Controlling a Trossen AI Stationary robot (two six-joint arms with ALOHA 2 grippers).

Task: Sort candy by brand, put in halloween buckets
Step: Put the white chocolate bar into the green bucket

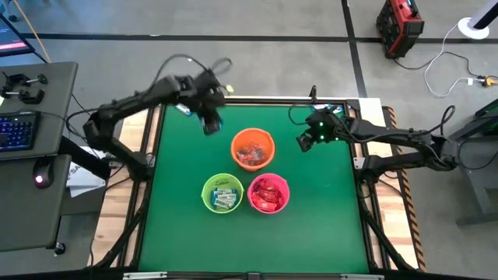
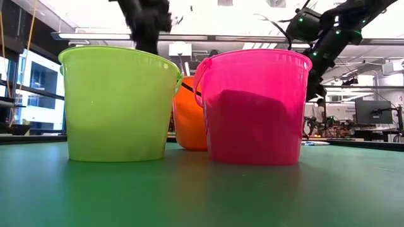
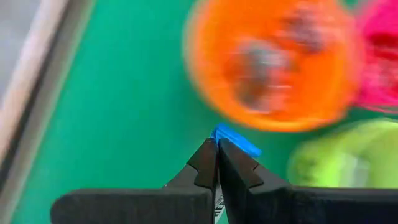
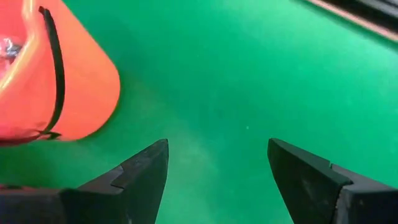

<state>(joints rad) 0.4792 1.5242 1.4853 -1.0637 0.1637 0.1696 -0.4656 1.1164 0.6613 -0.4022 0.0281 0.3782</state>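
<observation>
Left gripper (image 3: 217,158): pinched a blue candy (image 3: 236,140), left of orange bucket (image 1: 253,148).
Right gripper (image 4: 217,163): fingers spread, over bare mat right of it.
Green bucket (image 1: 222,193), pink bucket (image 1: 268,194): side by side, near side.
Wrapper text: unreadable.

Grey floor (image 1: 257,54) with black tape lines; desk (image 1: 31,155) at left.
</observation>
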